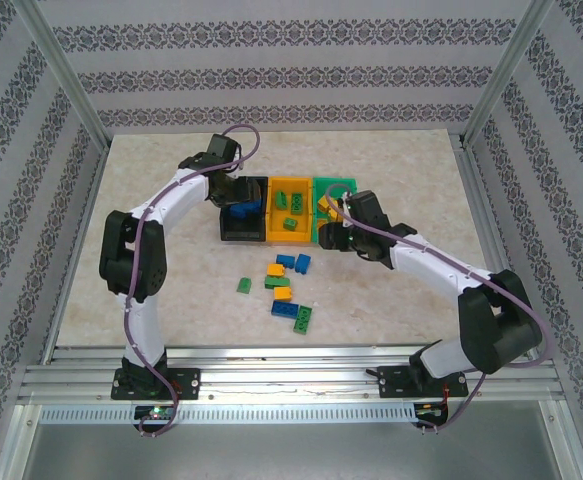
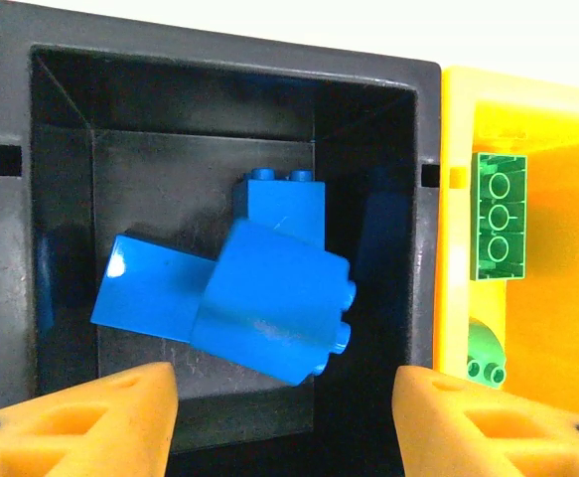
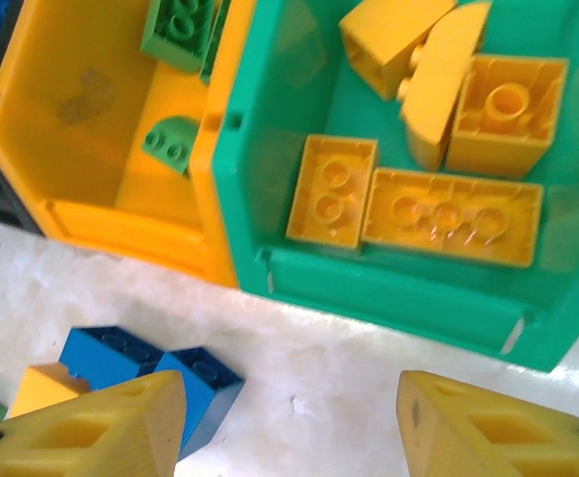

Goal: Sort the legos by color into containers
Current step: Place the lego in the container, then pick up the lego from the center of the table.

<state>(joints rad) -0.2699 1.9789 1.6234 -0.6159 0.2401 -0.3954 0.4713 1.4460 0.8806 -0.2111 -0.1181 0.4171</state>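
Three bins stand side by side: black [image 1: 239, 236], orange [image 1: 291, 181] and green [image 1: 336, 181]. My left gripper [image 2: 284, 417] hangs open over the black bin [image 2: 219, 55], where blue legos [image 2: 274, 298] lie tilted on each other. The orange bin [image 2: 567, 99] holds green legos [image 2: 498, 219]. My right gripper [image 3: 289, 427] is open above bare table just in front of the green bin [image 3: 388, 293], which holds several yellow legos [image 3: 453, 217]. Two blue legos [image 3: 185, 383] lie by its left fingertip [image 3: 100, 432]. Loose legos [image 1: 285, 290] remain scattered in front of the bins.
The scattered bricks are blue [image 1: 285, 261], orange [image 1: 282, 294] and green [image 1: 244, 285], between the two arms. Metal frame posts [image 1: 71, 90] and patterned walls enclose the table. Open tabletop [image 1: 151, 180] lies left of and behind the bins.
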